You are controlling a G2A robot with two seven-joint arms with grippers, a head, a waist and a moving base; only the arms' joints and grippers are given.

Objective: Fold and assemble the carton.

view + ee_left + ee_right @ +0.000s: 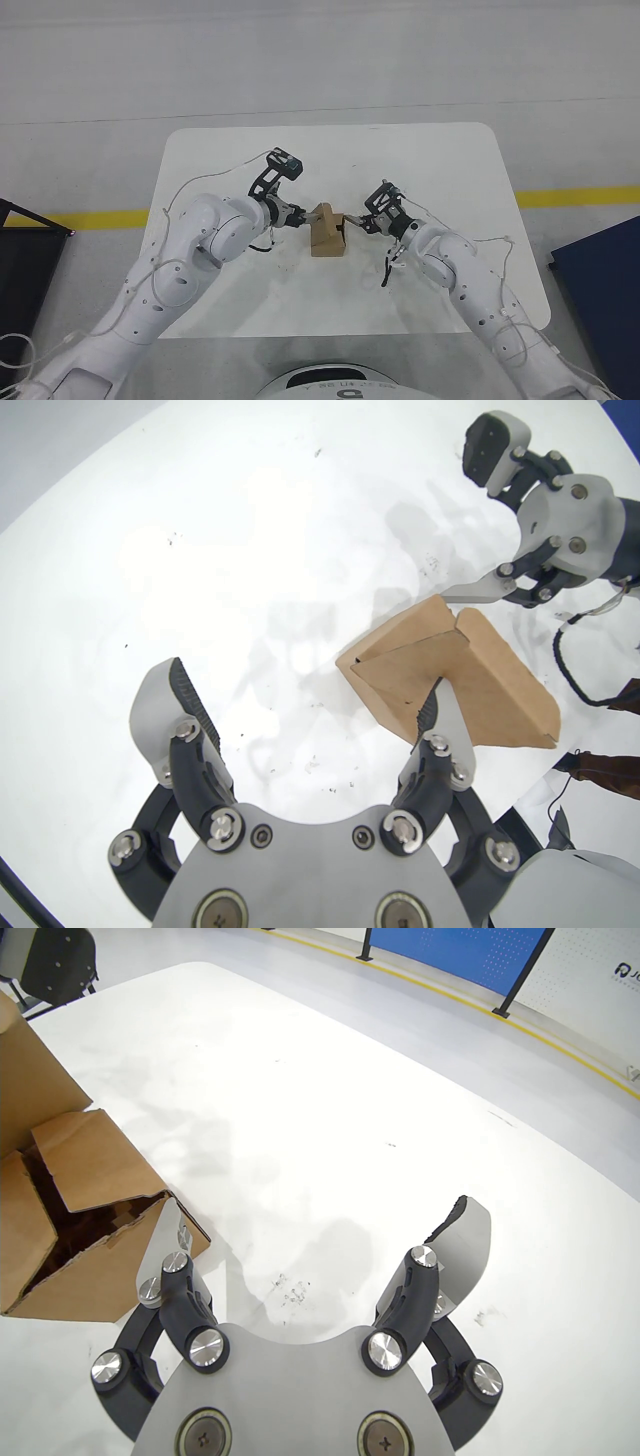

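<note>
**Carton.** The brown cardboard carton (pixel 326 230) lies on its side near the middle of the white counter (pixel 440 170), directly between my two grippers. In the left wrist view, the end of the carton (pixel 470 680) facing my left arm has a large flap standing raised at a slant. In the right wrist view, the end of the carton (pixel 75 1208) facing my right arm is only partly closed. Its flaps lean inward, and a jagged gap shows the dark interior.

**Left gripper.** My left gripper (pixel 296 217) is at the end with the raised flap. Its fingers are spread wide (pixel 307 680) and clamp nothing. One fingertip rests against the raised flap. The other finger hangs above bare counter, well apart from the carton.

**Right gripper.** My right gripper (pixel 365 215) is at the partly closed end. Its fingers are also spread wide (pixel 315 1213), with nothing between them. One finger lies against the flap by the carton's corner at the counter. The other finger stands over bare counter. The left wrist view shows the right gripper (pixel 470 520) touching the carton's far edge with one fingertip.

**Surroundings.** Small dark scuff marks (pixel 292 1290) dot the counter. A yellow line (pixel 580 195) runs along the floor beyond it.
</note>
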